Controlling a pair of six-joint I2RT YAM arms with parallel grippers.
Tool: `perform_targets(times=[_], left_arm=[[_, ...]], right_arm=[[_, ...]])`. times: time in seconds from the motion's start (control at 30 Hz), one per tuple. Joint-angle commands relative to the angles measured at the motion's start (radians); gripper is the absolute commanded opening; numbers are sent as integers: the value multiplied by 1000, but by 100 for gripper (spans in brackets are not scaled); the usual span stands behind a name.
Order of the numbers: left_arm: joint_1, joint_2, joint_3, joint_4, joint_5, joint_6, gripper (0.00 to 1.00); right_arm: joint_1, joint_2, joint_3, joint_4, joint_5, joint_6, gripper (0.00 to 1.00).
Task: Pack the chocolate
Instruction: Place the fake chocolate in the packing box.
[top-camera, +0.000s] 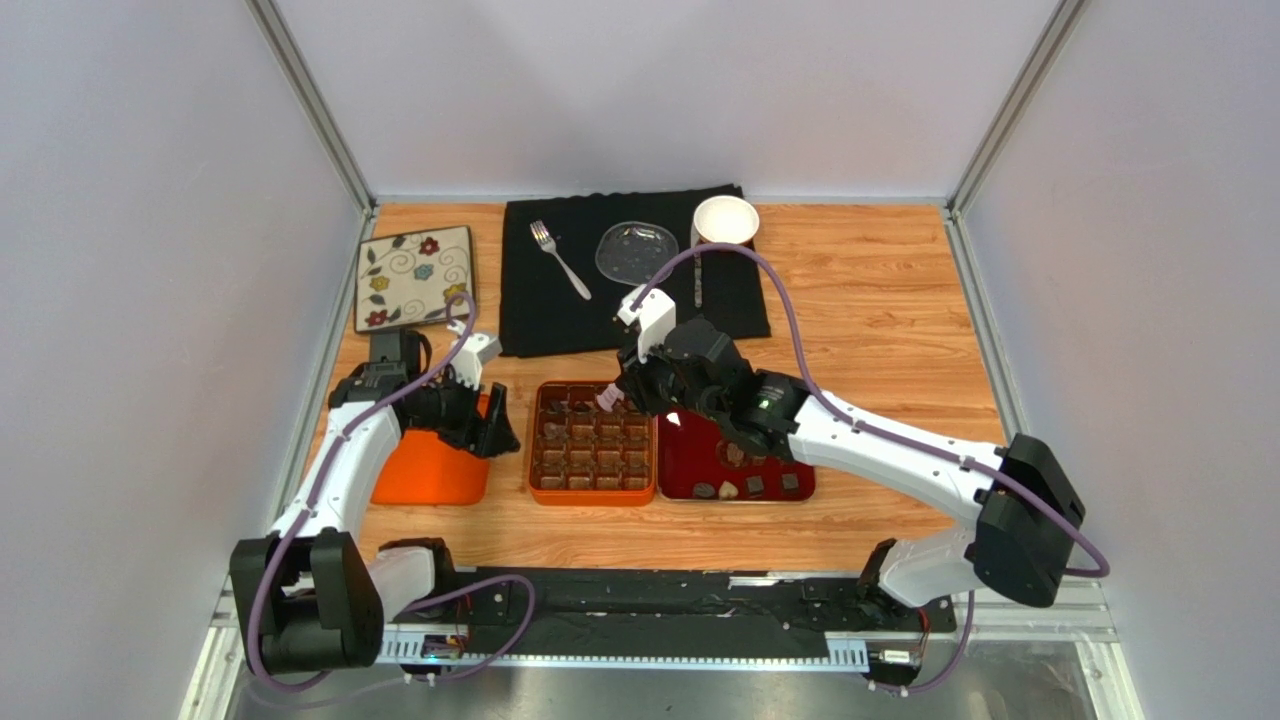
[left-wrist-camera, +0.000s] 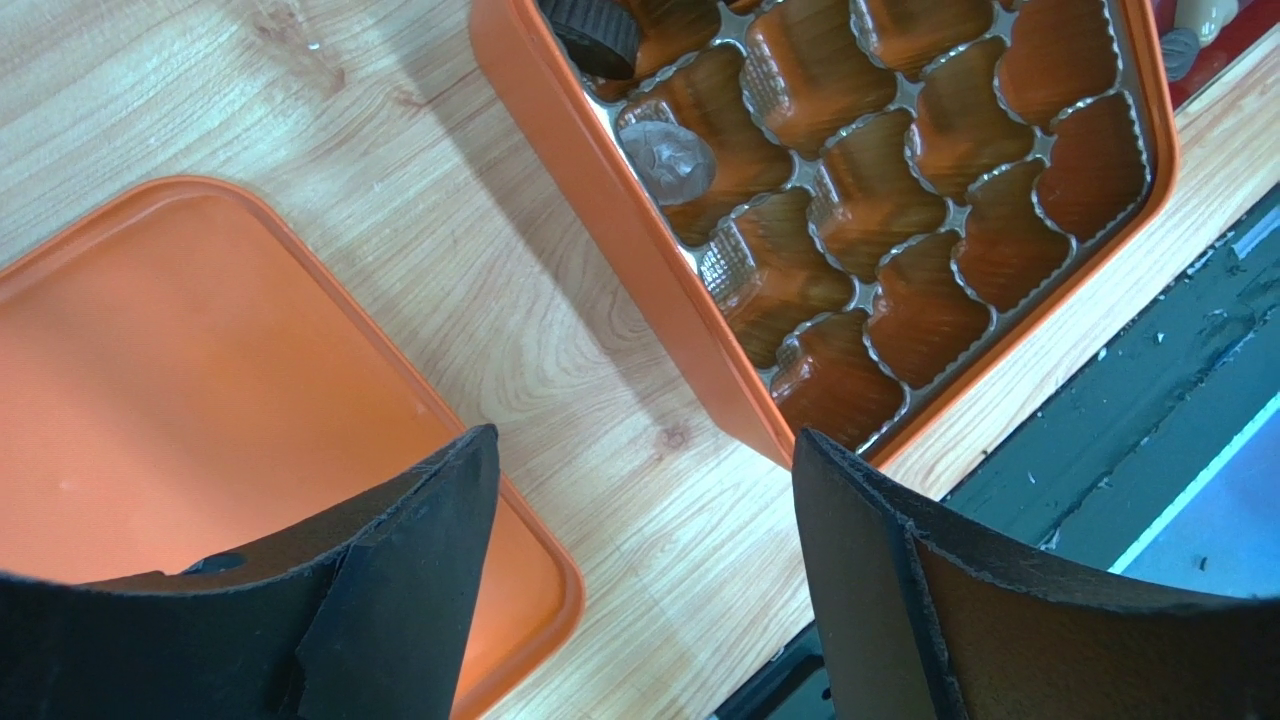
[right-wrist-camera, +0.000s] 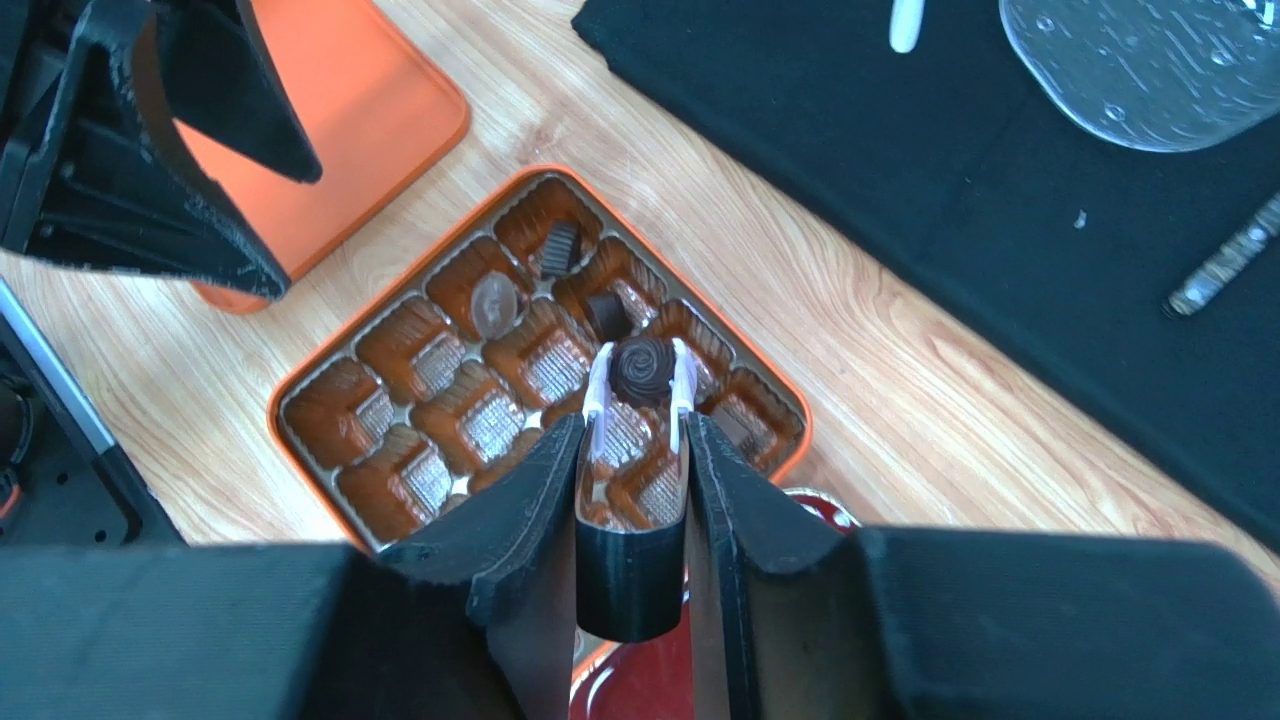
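Observation:
An orange box (top-camera: 532, 444) with a grid of compartments sits mid-table, and a few pieces of chocolate (right-wrist-camera: 561, 248) lie in its far cells. My right gripper (right-wrist-camera: 634, 450) is shut on black tongs (right-wrist-camera: 631, 555). Their white tips pinch a round dark chocolate (right-wrist-camera: 643, 368) just above the box's far right cells. More chocolate (top-camera: 729, 489) lies on the red tray (top-camera: 676, 483) to the right of the box. My left gripper (left-wrist-camera: 643, 450) hangs open and empty over the bare wood between the orange lid (left-wrist-camera: 196, 390) and the box rim (left-wrist-camera: 631, 225).
At the back, a black cloth (top-camera: 526, 300) carries a fork (top-camera: 558, 257), a clear glass dish (top-camera: 636, 251) and a white cup (top-camera: 726, 221). A floral tile (top-camera: 415, 276) lies at the back left. A black rail (top-camera: 661, 600) runs along the near edge.

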Motion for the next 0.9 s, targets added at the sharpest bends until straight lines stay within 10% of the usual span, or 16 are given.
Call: perform_targets(times=[0.0,0.87], left_arm=[[9,-26,7,-15,30,1,79],[28,-36,28,-52,32,26,79]], right_arm=[[-16,42,71,109,-39,-10,25],[-52,85,51,129,-73,14,35]])
